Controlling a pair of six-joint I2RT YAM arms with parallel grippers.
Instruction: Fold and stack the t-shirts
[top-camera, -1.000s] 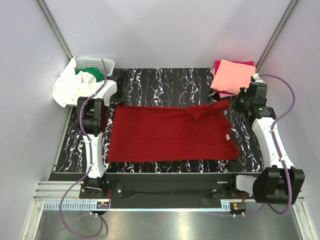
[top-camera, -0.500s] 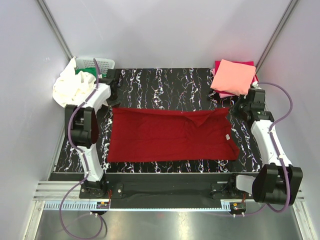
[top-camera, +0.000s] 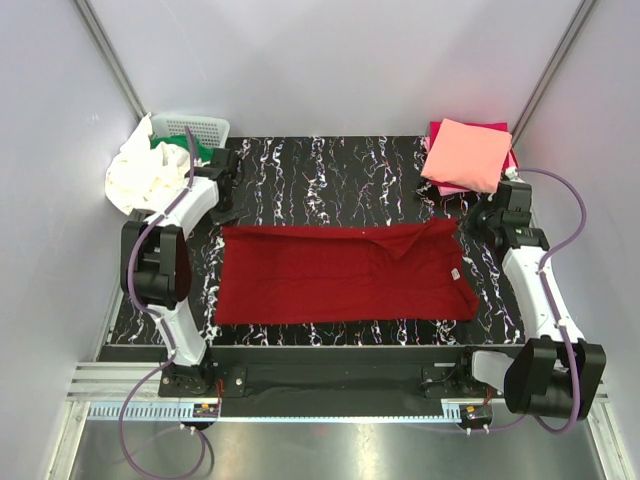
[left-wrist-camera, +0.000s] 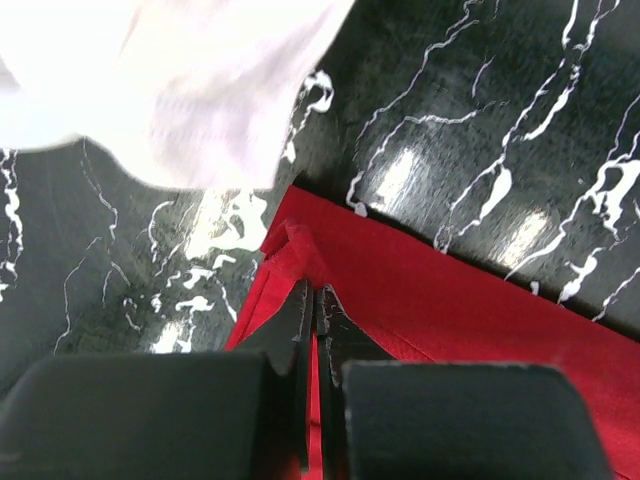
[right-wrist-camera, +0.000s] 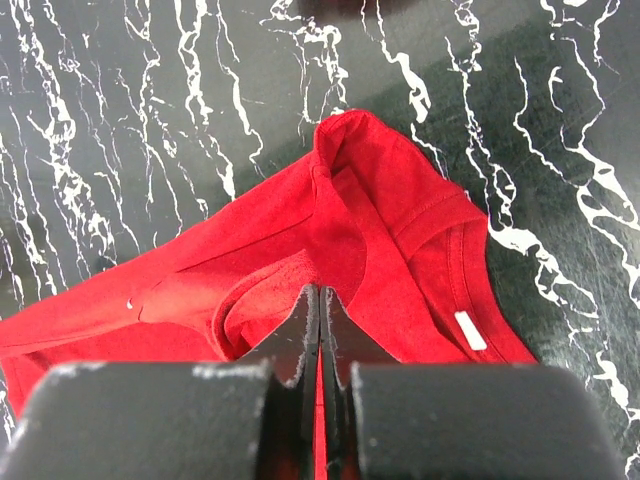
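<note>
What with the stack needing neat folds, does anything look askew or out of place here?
The dark red t-shirt has a crooked flap along its far edge near the collar, not a straight fold. The white t-shirt spills out of the basket.

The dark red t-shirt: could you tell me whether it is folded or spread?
Partly folded: the dark red t-shirt lies flat, doubled over where the left end effector and right end effector pinch it.

Light: bright, even, from above.
Glare: shiny spots on the table (left-wrist-camera: 400, 175) beyond the dark red t-shirt (left-wrist-camera: 450, 310) (left wrist view).
Blur: white t-shirt (left-wrist-camera: 150, 80), too bright, soft.
</note>
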